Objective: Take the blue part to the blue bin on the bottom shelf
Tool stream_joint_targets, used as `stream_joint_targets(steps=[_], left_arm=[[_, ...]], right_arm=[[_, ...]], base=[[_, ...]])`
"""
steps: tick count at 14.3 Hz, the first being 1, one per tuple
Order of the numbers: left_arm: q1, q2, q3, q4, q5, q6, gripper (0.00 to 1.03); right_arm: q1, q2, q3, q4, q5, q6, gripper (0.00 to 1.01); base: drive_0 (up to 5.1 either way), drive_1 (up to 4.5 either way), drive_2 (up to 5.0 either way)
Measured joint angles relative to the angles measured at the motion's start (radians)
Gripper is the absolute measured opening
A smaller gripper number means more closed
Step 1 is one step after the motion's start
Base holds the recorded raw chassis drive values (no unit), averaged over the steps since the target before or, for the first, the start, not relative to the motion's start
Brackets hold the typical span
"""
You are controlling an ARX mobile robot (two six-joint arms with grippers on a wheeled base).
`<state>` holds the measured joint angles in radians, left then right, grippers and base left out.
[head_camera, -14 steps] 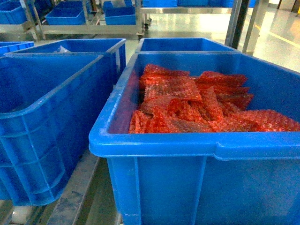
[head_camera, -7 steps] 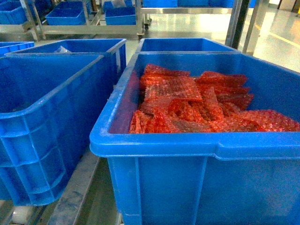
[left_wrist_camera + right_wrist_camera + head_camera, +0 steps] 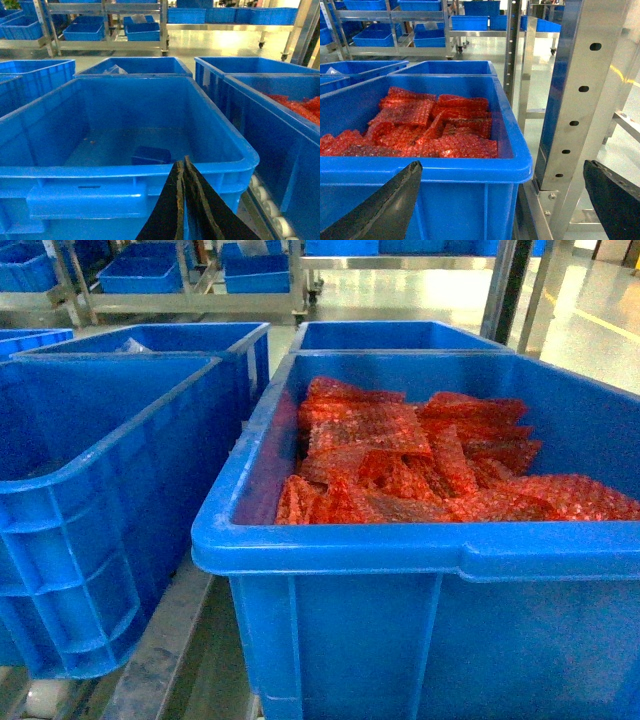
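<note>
— Blue part (image 3: 151, 154), boxy, on the left bin's (image 3: 125, 172) smooth floor; only the left wrist shows it, left gripper (image 3: 182, 162) pinched together.

— Right gripper (image 3: 502, 177) spread wide before the crinkly red bags (image 3: 415, 130).

Black, tapered fingers (image 3: 192, 200) on the left; broad black fingers (image 3: 385, 205) on the right.

You're in a warehouse or factory parts area, no question. Big blue bins (image 3: 110, 500) sit in rows everywhere you look, one packed with red bubble-wrap bags (image 3: 420, 460). They ride on roller tracks (image 3: 272, 222), and a perforated steel upright (image 3: 580, 95) stands right beside you. Across the shiny floor (image 3: 485, 47) you've got metal racks (image 3: 107, 27) on casters loaded with more bins.
</note>
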<state>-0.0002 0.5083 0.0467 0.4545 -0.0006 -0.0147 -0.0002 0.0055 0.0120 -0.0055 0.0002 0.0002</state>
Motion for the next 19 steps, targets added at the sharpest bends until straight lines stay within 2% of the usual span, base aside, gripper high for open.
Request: stream_joint_targets(steps=[1,2,10,16,17,19], left_arm=[[0.000,-0.024,-0.005,-0.016,0.000,0.000,0.02],[0.000,-0.036,-0.033,0.018,0.001,0.000,0.02],[0.000,-0.249,-0.034,-0.192,0.000,0.000,0.02],[0.000,-0.308,-0.034,-0.252,0.000,0.000,0.02],[0.000,-0.440,-0.033,-0.444,0.004,0.001,0.02],[0.000,-0.498,-0.033,-0.455,0.000,0.004,0.02]], right_arm=[[0.000,0.000,0.000,0.000,0.000,0.000,0.98],[0.000,0.000,0.000,0.000,0.000,0.000,0.98],[0.000,0.000,0.000,0.000,0.000,0.000,0.98],[0.000,0.000,0.000,0.000,0.000,0.000,0.98],[0.000,0.000,0.000,0.000,0.000,0.000,0.98],[0.000,0.000,0.000,0.000,0.000,0.000,0.98]], base=[[0.0,0.00,0.0],[0.0,0.00,0.0],[0.0,0.00,0.0],[0.0,0.00,0.0],[0.0,0.00,0.0],[0.0,0.00,0.0]])
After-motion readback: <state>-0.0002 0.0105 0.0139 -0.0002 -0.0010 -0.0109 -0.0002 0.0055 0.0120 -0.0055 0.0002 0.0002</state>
